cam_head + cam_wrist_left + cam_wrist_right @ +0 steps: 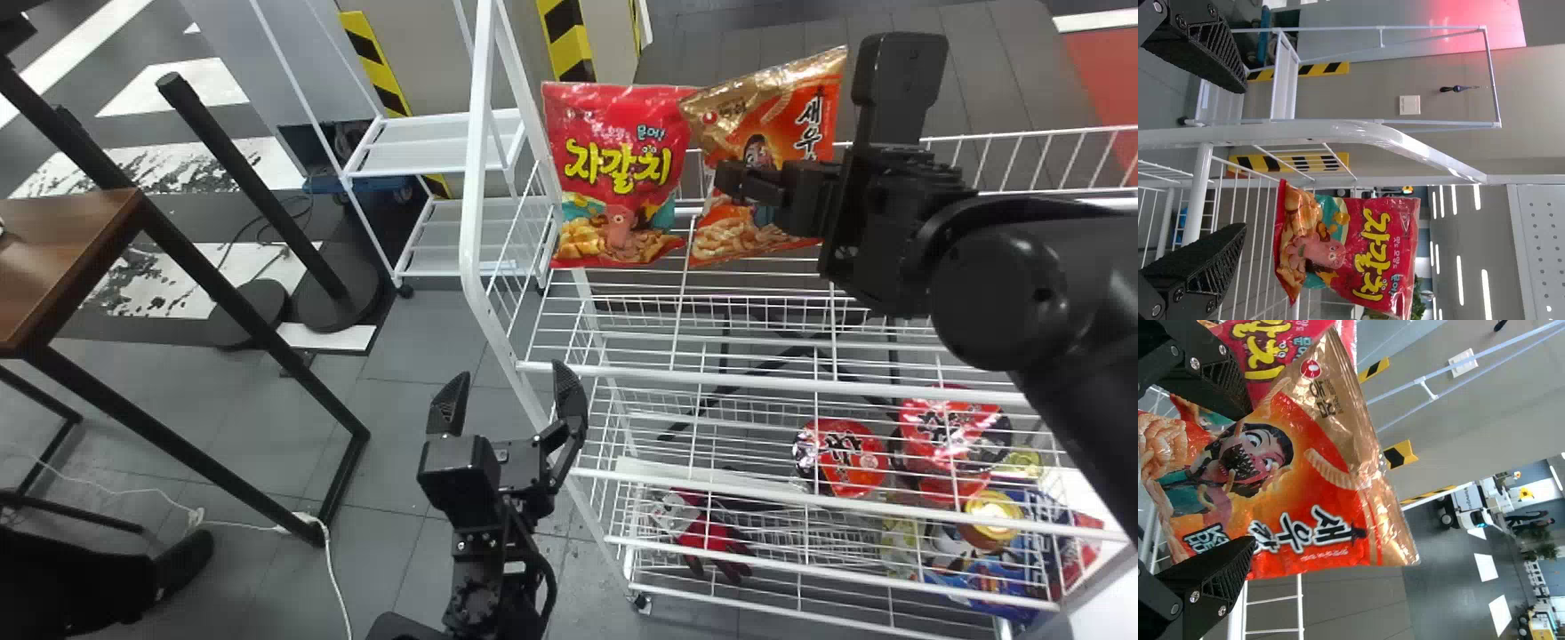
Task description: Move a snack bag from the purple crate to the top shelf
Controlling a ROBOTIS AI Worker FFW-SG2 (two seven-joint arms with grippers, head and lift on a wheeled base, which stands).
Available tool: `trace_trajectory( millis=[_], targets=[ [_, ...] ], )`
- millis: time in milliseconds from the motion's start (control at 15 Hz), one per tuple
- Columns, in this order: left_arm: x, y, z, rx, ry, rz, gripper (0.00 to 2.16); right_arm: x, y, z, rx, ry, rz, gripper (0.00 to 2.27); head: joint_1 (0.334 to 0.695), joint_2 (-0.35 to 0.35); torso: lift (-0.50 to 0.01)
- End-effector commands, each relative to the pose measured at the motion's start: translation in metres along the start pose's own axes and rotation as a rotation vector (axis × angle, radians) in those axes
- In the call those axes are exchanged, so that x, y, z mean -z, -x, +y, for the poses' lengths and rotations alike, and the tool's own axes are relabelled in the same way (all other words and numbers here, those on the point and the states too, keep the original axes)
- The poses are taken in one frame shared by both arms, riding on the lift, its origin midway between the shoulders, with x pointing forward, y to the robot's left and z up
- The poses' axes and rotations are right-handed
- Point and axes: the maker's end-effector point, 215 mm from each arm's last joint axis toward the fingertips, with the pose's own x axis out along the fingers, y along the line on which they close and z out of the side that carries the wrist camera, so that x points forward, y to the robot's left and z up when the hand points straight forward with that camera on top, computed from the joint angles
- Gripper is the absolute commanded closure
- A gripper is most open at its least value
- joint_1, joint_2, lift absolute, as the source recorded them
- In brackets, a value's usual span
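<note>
Right gripper [1250, 480]: wide, at the orange bag [1338, 470]
Top shelf [765, 383]: bears it, tilted beside the red bag [613, 173]
Left gripper [510, 372]: wide, idle
Retreat: a snagging fingertip (flimsy film, this) could topple it

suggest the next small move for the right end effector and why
Probably ease the right end effector gently back from the orange bag: its fingers stand apart, and the bag, though tilted, already seems supported on the top shelf beside the red bag.
</note>
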Motion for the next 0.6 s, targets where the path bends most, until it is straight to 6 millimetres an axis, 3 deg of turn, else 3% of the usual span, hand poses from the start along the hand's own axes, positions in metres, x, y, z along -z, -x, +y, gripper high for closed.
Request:
trace_trajectory(
  millis=[0,533],
  targets=[
    [0.0002,0.0,-0.0001,0.001,0.002,0.001,0.09,-0.0011,-0.0017,0.0041,-0.003,0.005,-0.01,0.23,0.695,0.302,0.0],
    [-0.0001,-0.0008,0.0,0.003,0.002,0.002,0.09,-0.0026,-0.0028,0.0092,-0.004,0.027,-0.017,0.23,0.695,0.307,0.0]
  ],
)
